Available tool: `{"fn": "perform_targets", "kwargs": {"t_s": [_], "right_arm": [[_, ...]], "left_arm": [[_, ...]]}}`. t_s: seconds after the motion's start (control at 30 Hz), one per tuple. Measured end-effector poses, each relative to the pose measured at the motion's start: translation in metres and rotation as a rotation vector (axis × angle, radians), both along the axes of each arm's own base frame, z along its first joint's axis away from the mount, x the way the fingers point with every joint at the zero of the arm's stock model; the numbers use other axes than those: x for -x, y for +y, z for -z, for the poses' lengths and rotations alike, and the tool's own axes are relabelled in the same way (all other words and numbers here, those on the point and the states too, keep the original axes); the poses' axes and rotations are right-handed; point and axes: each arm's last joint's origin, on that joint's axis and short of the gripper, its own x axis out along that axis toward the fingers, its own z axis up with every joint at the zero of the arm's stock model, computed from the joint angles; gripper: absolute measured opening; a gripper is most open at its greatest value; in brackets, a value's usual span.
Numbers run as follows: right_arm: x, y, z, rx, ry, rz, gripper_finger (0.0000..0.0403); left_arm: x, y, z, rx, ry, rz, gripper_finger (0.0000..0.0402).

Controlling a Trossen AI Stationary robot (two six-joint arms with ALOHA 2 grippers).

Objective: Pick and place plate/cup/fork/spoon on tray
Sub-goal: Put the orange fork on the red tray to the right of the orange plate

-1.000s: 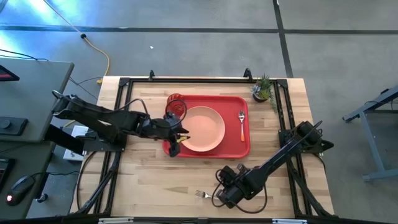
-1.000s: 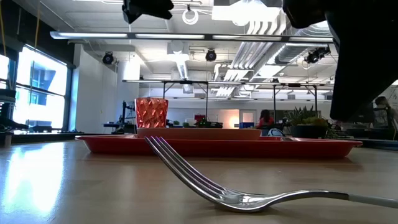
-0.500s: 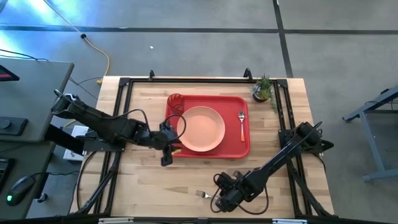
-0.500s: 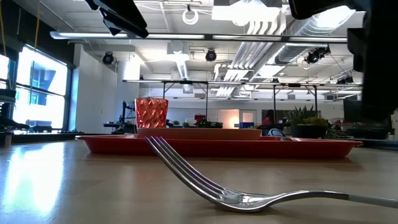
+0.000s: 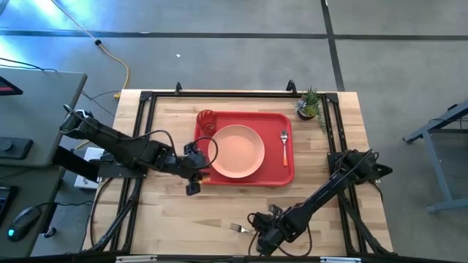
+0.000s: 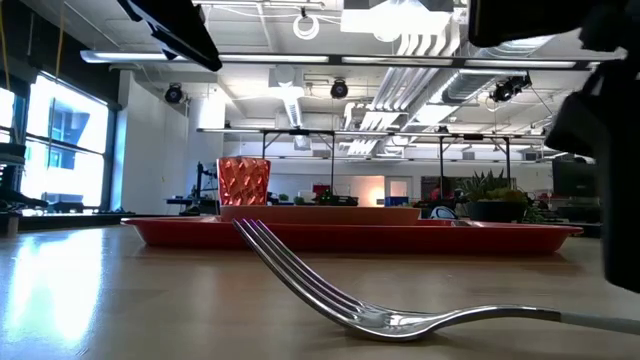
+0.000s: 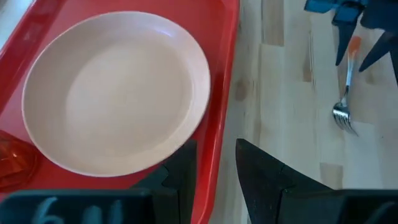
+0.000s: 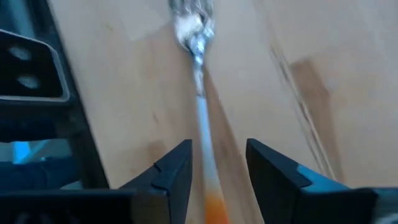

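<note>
The fork (image 5: pixel 238 229) lies on the wood near the table's front edge, resting on its curved neck with the tines (image 6: pixel 262 238) raised. My right gripper (image 8: pixel 219 149) is open, low over the fork's orange handle (image 8: pixel 214 208). One finger stands on each side of the handle, apart from it. My left gripper (image 7: pixel 216 149) hangs open and empty over the near left corner of the red tray (image 5: pixel 278 174). On the tray are the peach plate (image 5: pixel 236 151), the red cup (image 5: pixel 206 121) at its far left corner, and the spoon (image 5: pixel 284 146) along its right side.
A small potted plant (image 5: pixel 309 104) stands at the far right corner of the table. Black frame rails (image 5: pixel 143 139) run along the table's left and right sides. Bare wood lies between the tray and the fork.
My left gripper has drawn back from over the plate's left rim toward the table's near left, ending beside the tray's near left corner. My right gripper has gone toward the near edge and a little left, down toward the fork's handle. The fork has stayed put.
</note>
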Motion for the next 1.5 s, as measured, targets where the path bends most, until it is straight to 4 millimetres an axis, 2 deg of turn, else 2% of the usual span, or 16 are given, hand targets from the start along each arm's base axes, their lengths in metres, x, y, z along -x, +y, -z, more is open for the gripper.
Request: {"fn": "perform_targets", "kwargs": {"t_s": [0.23,0.47,0.7,0.93,1.13,1.5], "right_arm": [[-0.001,-0.002,-0.001,0.211,-0.104,-0.151,0.0146],[-0.001,-0.002,-0.001,0.309,-0.114,-0.347,0.0155],[-0.004,0.003,-0.001,0.356,-0.157,-0.528,0.0177],[0.007,0.012,0.018,0.302,-0.267,-0.549,0.0197],[0.014,0.013,0.021,0.357,-0.265,-0.504,0.0200],[0.006,0.005,0.021,0.401,-0.274,-0.516,0.0200]], "left_arm": [[-0.001,0.000,0.003,-0.037,0.003,-0.044,0.0099],[0.000,-0.006,0.001,0.129,-0.039,-0.188,0.0099],[0.004,-0.018,0.001,0.232,-0.059,-0.242,0.0099],[0.009,-0.031,0.000,0.294,-0.068,-0.251,0.0099],[0.013,-0.039,0.000,0.374,-0.070,-0.299,0.0099],[0.018,-0.052,-0.002,0.507,-0.100,-0.365,0.0099]]}}
